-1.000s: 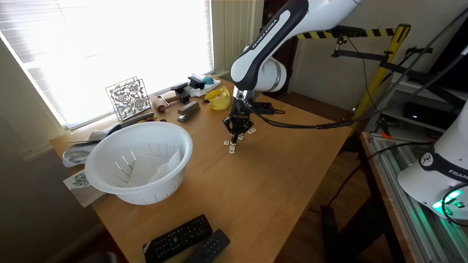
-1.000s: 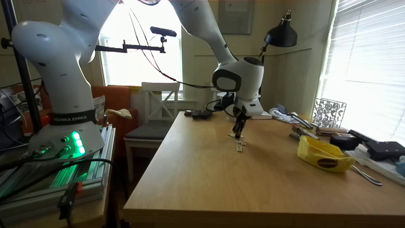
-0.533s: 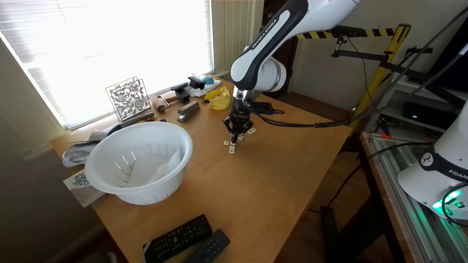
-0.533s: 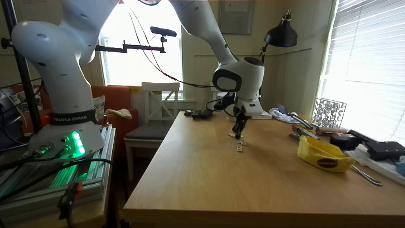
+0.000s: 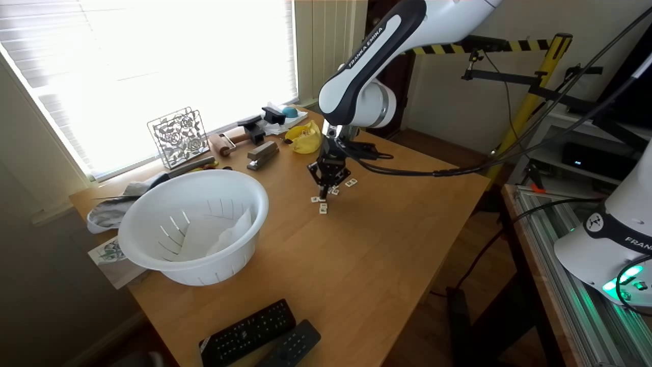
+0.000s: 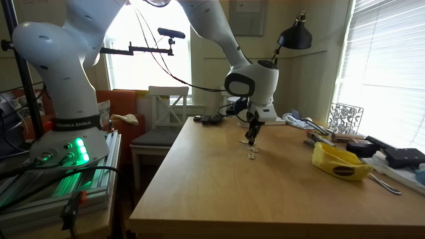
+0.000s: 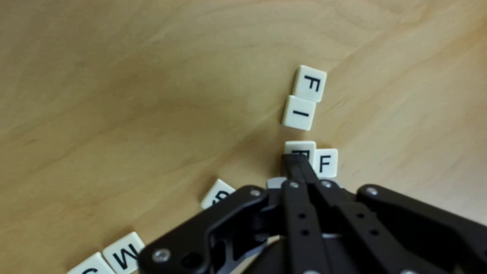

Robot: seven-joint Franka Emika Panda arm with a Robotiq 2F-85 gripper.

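My gripper (image 7: 296,156) is shut, its fingertips together over a white letter tile (image 7: 301,146) whose letter they partly cover. That tile stands side by side with a tile marked F (image 7: 326,163). Just above in the wrist view are a tile marked I (image 7: 299,113) and another F tile (image 7: 310,83), edge to edge. Left of the fingers, a tile (image 7: 217,193) is partly hidden by the gripper linkage; an M tile (image 7: 122,253) lies lower left beside a cut-off tile (image 7: 92,266). In both exterior views the gripper (image 5: 323,197) (image 6: 251,143) points down at the tabletop among the tiles.
A white slotted bowl (image 5: 219,262) stands on the table (image 6: 212,189), with two black remotes (image 5: 249,331) in front. Along the window side are a stapler (image 5: 263,154), a yellow banana-shaped pouch (image 6: 338,162), a rolling pin (image 5: 222,145) and a metal rack (image 5: 178,137).
Over the last half second my shut gripper has shifted slightly toward the window side. The tile under its fingertips slid along and now sits against the neighbouring F tile.
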